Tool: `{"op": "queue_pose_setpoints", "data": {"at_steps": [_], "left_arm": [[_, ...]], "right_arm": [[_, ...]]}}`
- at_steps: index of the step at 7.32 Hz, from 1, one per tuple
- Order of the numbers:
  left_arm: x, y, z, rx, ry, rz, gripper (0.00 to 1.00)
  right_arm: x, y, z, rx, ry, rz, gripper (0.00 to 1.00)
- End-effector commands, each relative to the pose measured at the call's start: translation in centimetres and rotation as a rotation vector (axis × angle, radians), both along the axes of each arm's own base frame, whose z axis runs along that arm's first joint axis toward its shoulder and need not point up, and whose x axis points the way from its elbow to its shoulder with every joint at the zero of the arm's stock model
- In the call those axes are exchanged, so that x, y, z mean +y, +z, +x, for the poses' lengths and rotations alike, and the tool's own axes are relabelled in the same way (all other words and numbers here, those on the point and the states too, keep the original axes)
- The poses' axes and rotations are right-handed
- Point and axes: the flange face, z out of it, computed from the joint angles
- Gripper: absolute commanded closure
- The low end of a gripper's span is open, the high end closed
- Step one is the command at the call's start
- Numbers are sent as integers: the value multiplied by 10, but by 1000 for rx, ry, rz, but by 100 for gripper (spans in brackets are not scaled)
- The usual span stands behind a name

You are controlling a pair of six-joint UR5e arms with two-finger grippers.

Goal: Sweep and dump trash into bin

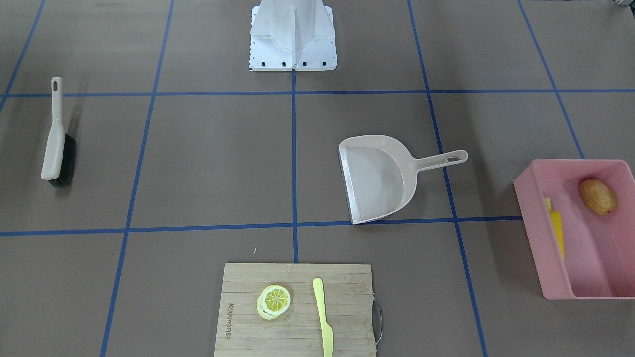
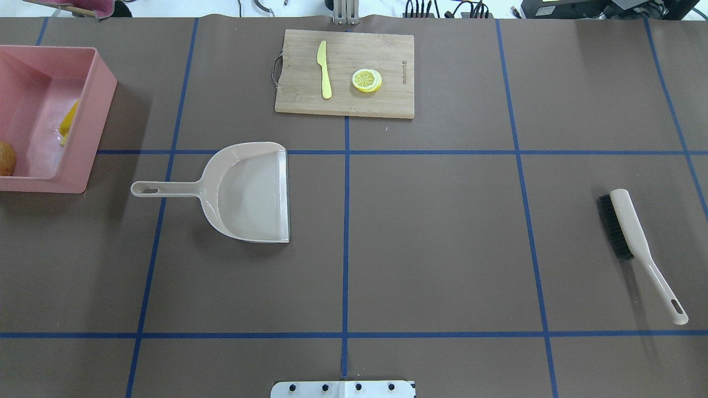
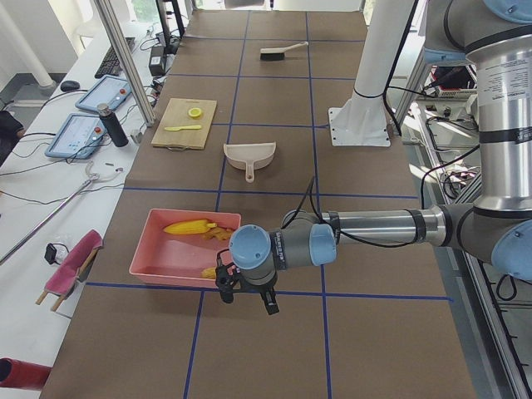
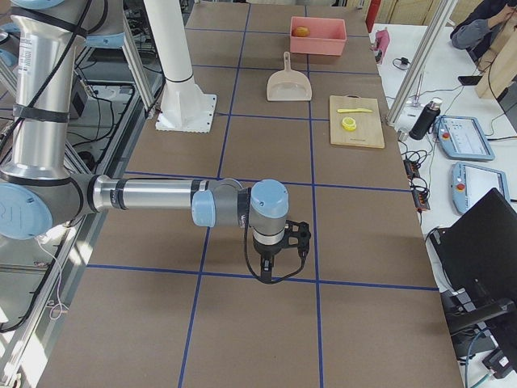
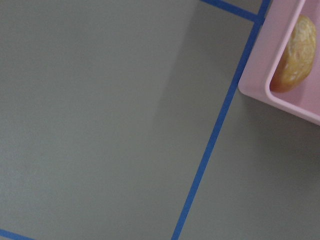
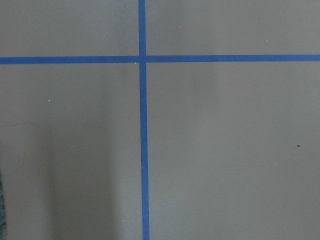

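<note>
Three toy foods, a yellow corn cob [image 3: 193, 225], a knobbly tan ginger root [image 3: 219, 236], a brown oval potato [image 1: 598, 196], inside the large pink rectangular plastic bin [image 2: 102, 108] at the left end of the counter [image 2: 442, 232]. Left tool [image 3: 248, 298] just beside the bin, right tool [image 4: 273, 273] far off; both wide open.
</note>
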Motion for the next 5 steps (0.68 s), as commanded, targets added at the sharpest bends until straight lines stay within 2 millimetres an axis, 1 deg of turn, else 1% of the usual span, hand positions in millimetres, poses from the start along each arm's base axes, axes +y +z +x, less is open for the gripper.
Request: {"op": "queue_pose_setpoints", "data": {"at_steps": [1,2,3,4,5], "left_arm": [[-32,-24,0,-3,-20,26,1],[-37,-34,1,-6,-35,27,1],[-37,-36,-1,-29,-33,37,1],[-38,-43,-3,-78,-25,64,1],[-36,-40,-4,-90,-17,69,1]], "right_arm": [[0,0,0,2,0,1,0],[0,0,0,2,0,-1,0],[1,1,0,3,1,-3,0],[1,1,0,3,1,-3,0],[1,1,0,3,1,-3,0]]}}
